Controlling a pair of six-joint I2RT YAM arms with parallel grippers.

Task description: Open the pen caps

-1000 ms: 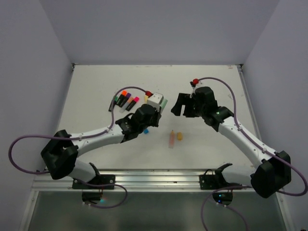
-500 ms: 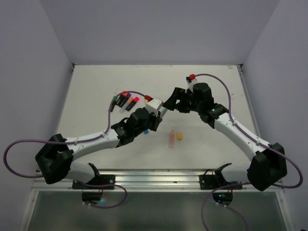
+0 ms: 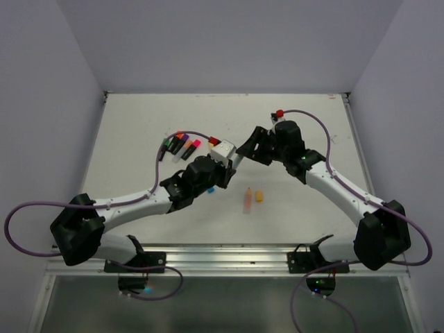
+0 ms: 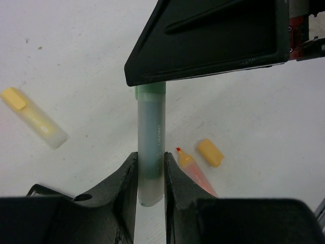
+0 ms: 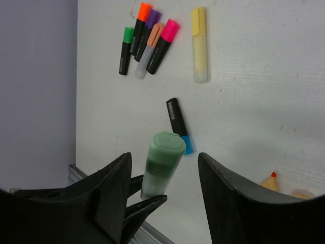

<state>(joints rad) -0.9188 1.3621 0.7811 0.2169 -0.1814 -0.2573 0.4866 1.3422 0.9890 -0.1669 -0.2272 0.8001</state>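
Gripping the mint pen [image 4: 151, 137] low on its barrel, the left claw [image 4: 151, 170] was clamped shut on it and held it clear of the surface [image 3: 139, 132]. The mint cap [image 5: 165, 147] pointed away from that wrist and straight toward the right arm.

The pen's long axis ran roughly in line with the right wrist camera's line of sight, so the cap's flat end faced the right claw [image 5: 163, 158] almost head-on. That claw was spread open with one jaw on each side of the cap. In its own view a gap showed on both sides, so it was around the cap but not pinching it. From the left wrist one black jaw lay across the cap's top and hid any contact there.

Seen from above, both arms reached inward and met near the middle of the surface, forearms angled toward each other and the pen bridging the two claws. The right claw looked the one placed to take the cap: closing on it and pulling back along the pen's axis, while the left held firm, seemed the natural next move.

On the surface nearby lay a peach pen [image 3: 247, 201] already uncapped, with its peach cap [image 3: 259, 196] just beside it. A yellow pen [image 5: 199, 43], a blue-ended pen [image 5: 177, 124] and a cluster of capped pens [image 5: 144, 43] lay farther off.
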